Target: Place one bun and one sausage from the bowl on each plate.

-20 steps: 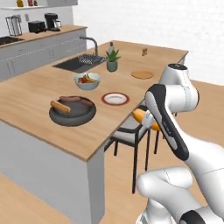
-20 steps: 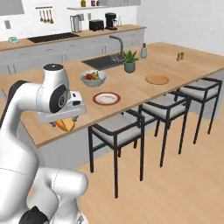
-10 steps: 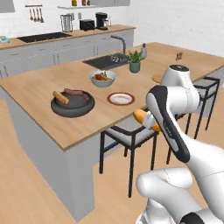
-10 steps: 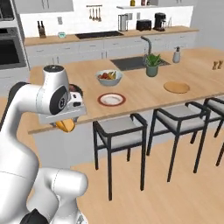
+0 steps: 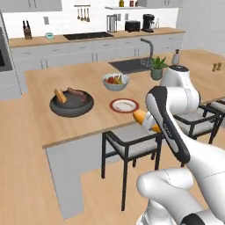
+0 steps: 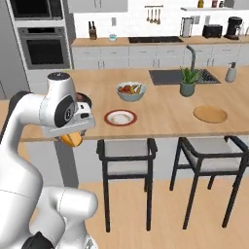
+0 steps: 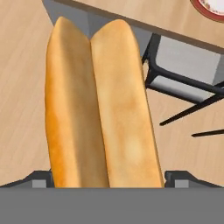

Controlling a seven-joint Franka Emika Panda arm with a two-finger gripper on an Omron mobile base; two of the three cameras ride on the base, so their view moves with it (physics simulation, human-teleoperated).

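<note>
**Split bun held in the gripper off the counter edge**

A split-top bun [image 7: 98, 105] is clamped between the widely spread jaws of the gripper [image 7: 107, 180], a dark fingertip being seen at each side of the bun's base in the hand view. The same bun [image 5: 145, 119] is seen at the end of the arm in the left base view, and its orange-tan end [image 6: 72, 139] is seen under the hand in the right base view. The gripper is held off the front edge of the counter [image 5: 88, 125], above the floor and just beside a stool [image 5: 127, 143].

The red-rimmed plate [image 5: 124, 105] lies on the counter just beyond the gripper. The dark bowl [image 5: 71, 104] sits farther off, past that plate, with another bun [image 5: 60, 96] and two sausages [image 5: 77, 93] in it. A fruit bowl [image 5: 115, 81] stands behind the plate. The wooden plate [image 6: 210, 114] lies well apart from the gripper, far along the counter.
</note>
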